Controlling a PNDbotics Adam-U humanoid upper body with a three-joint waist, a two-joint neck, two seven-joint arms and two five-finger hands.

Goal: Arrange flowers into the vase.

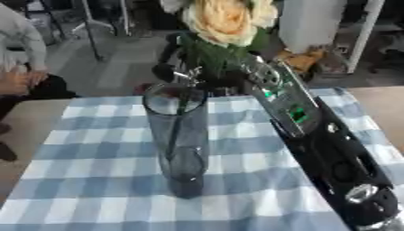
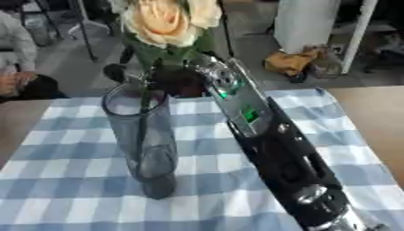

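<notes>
Our right hand (image 1: 183, 57) reaches in from the lower right of the frame to the upper centre, its dark fingers curled round the green stem of a peach-coloured artificial rose (image 1: 225, 19), holding the bloom high at the top edge. The lower stem dips through the mouth of the tall, clear glass vase (image 1: 178, 135), which stands upright at centre on the blue-and-white checked tablecloth (image 1: 87, 171); the stem tip is already inside the rim.

We judge the rose light and its petals soft, so the stem below the leaves is the place to hold. The vase looks slippery, fragile and narrow enough to tip if knocked.

Our left hand is nowhere in view.
</notes>
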